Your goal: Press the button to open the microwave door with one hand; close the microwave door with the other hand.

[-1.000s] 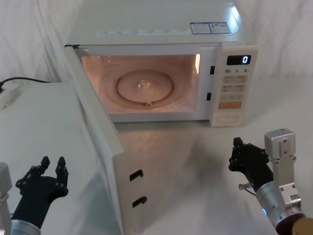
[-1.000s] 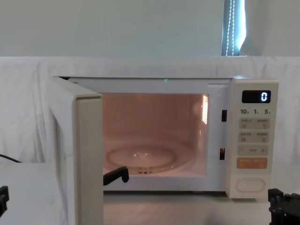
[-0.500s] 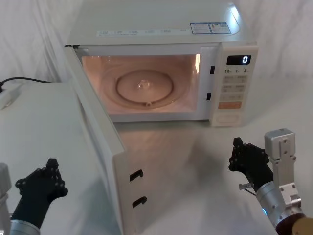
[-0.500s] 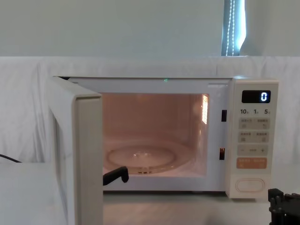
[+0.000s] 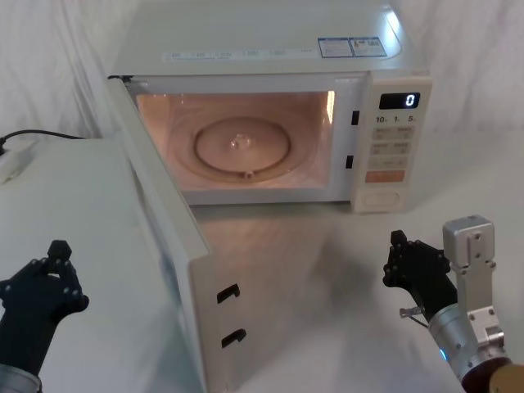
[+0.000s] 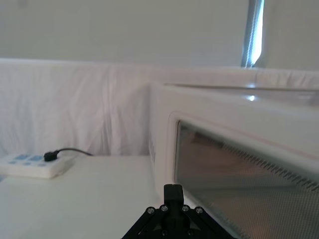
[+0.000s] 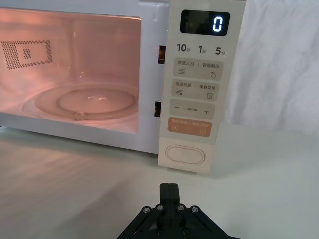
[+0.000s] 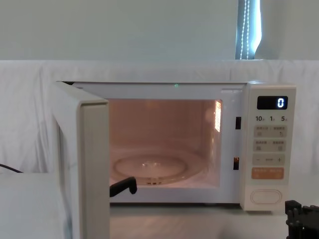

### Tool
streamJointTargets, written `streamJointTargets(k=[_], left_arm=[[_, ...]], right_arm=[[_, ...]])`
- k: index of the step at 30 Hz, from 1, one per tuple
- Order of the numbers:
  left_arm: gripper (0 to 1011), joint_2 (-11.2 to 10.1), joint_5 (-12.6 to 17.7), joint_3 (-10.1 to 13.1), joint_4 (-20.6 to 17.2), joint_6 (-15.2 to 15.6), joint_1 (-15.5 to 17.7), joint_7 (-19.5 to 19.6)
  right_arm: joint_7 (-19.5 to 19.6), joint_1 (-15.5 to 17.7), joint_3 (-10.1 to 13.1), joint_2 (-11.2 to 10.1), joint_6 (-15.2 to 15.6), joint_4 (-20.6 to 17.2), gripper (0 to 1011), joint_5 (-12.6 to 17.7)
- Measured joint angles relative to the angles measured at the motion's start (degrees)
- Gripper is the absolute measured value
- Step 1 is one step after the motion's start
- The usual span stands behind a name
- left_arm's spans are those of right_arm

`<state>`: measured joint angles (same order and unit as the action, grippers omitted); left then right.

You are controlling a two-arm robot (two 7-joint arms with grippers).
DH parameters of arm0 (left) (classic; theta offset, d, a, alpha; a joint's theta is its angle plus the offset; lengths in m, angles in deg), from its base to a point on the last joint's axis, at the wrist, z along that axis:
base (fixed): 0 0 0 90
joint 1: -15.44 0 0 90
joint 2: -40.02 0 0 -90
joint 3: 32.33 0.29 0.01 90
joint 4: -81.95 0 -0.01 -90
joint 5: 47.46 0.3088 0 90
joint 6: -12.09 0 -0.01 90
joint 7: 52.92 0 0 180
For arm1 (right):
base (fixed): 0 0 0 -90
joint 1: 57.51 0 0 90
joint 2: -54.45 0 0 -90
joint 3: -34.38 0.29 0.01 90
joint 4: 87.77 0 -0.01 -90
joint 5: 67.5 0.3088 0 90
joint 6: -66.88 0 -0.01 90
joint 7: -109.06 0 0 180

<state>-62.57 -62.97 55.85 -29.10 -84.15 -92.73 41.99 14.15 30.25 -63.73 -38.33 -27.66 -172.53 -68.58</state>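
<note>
Head view: I am looking down at the microwave (image 5: 270, 49) sitting at the back of the white worktop (image 5: 327, 270). The microwave door (image 5: 168, 246) is standing wide open. It is swinging out on the left side and its free edge is pointing toward me. Two dark hooks (image 5: 228, 292) are sticking out of that edge, one above the other. A warm pink light is glowing inside, and a round glass plate (image 5: 242, 146) is lying on the floor of the box.

The button (image 5: 379, 198) is sitting at the bottom of the panel on the right side of the microwave, just under the orange key (image 5: 385, 176). Nothing is touching it. The little black screen (image 5: 400, 100) at the top of the panel is showing a white 0.

My left tool (image 5: 57, 248) is hanging low on the left, on the outer side of the open door and near it, but not touching it. Its fingers are pressed together. In the left wrist view, the tool's tip (image 6: 173, 191) is pointing along the door's dark window (image 6: 249, 184). A white power strip (image 6: 30, 164) with a black cord is lying farther back on the worktop.

My right tool (image 5: 399, 241) is waiting low on the right, in front of the panel and well apart from it. Its fingers are pressed together too, and it is holding nothing. In the right wrist view, its tip (image 7: 169, 191) is lined up just below the button (image 7: 185, 155).
</note>
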Motion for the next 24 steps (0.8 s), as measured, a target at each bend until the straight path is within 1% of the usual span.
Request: streamJointTargets(k=[5,13,20,24], left_arm=[[0,0.1,-0.6,-0.52,-1.82,-0.66,-0.38,2.14],[0,0.04,-1.28,-0.48,-4.02,-0.97,-0.68,5.0],[0,-0.77,-2.47,0.35,-5.78,-0.04,-0.7,7.12],[0,-1.43,-2.86,1.28,-6.25,0.34,-0.01,7.96]], right_arm=[[0.0,0.0,0.0,0.0,0.0,0.0,0,0.0],[-0.01,0.0,0.0,0.0,0.0,0.0,0,0.0],[-0.01,0.0,0.0,0.0,0.0,0.0,0,0.0],[-0.01,0.0,0.0,0.0,0.0,0.0,0,0.0]])
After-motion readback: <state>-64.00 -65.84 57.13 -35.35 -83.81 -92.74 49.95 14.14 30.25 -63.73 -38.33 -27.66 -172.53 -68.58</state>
